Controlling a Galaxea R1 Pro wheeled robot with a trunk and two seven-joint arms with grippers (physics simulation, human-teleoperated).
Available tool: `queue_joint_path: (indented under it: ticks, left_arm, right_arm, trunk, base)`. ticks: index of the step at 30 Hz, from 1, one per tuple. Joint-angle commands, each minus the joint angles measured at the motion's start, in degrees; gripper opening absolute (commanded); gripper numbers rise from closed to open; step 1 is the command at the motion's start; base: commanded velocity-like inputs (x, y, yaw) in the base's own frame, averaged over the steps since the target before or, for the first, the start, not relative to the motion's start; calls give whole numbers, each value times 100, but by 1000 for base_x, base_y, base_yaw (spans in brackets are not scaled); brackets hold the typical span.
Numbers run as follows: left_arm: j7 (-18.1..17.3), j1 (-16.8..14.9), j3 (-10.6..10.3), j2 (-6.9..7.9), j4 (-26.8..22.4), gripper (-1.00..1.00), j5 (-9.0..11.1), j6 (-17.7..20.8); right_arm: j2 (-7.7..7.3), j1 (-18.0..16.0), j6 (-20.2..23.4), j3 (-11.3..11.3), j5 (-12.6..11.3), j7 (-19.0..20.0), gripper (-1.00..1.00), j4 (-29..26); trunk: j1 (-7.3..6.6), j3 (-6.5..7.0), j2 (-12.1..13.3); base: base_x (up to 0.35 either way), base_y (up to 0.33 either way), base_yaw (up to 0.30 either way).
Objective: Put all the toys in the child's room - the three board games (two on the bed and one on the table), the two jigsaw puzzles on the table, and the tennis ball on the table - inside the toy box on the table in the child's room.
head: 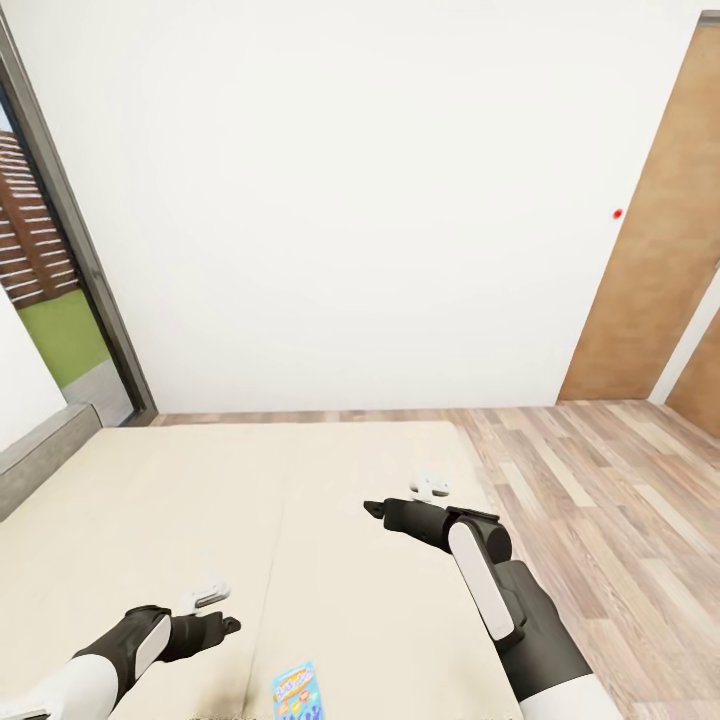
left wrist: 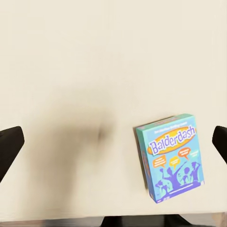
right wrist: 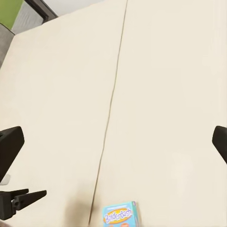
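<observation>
One board game [head: 298, 692], a light blue box printed "Balderdash", lies flat on the cream bed [head: 250, 500] near its front edge. The left wrist view has the same box [left wrist: 172, 156] lying off to one side of the open fingers. My left gripper [head: 205, 597] hovers over the mattress to the left of the box, open and empty. My right gripper [head: 431, 488] is held open farther back near the bed's right edge, nothing between its fingers. In the right wrist view the box [right wrist: 120, 215] sits beside the mattress seam [right wrist: 111, 104].
Wood-plank floor [head: 600, 500] runs along the bed's right side. A brown door [head: 665, 240] stands at the right, with a white wall behind the bed. A dark-framed window [head: 60, 270] and the grey bed frame [head: 40, 450] are at the left.
</observation>
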Motion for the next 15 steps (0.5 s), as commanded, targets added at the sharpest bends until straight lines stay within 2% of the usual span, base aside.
queue_joint_path:
  ticks: [1, 15]
  left_arm:
    - [-7, -2, 22, 0, -9, 100, 34, 51]
    - [12, -2, 22, -8, -9, 100, 34, 53]
  right_arm:
    - [1, -5, 23, 0, -28, -25, 100, -5]
    - [1, -5, 23, 1, -34, -25, 100, -5]
  trunk:
    - [-21, 0, 34]
    - [-329, 120, 596]
  base:
    - [0, 0, 0]
    - [0, 0, 0]
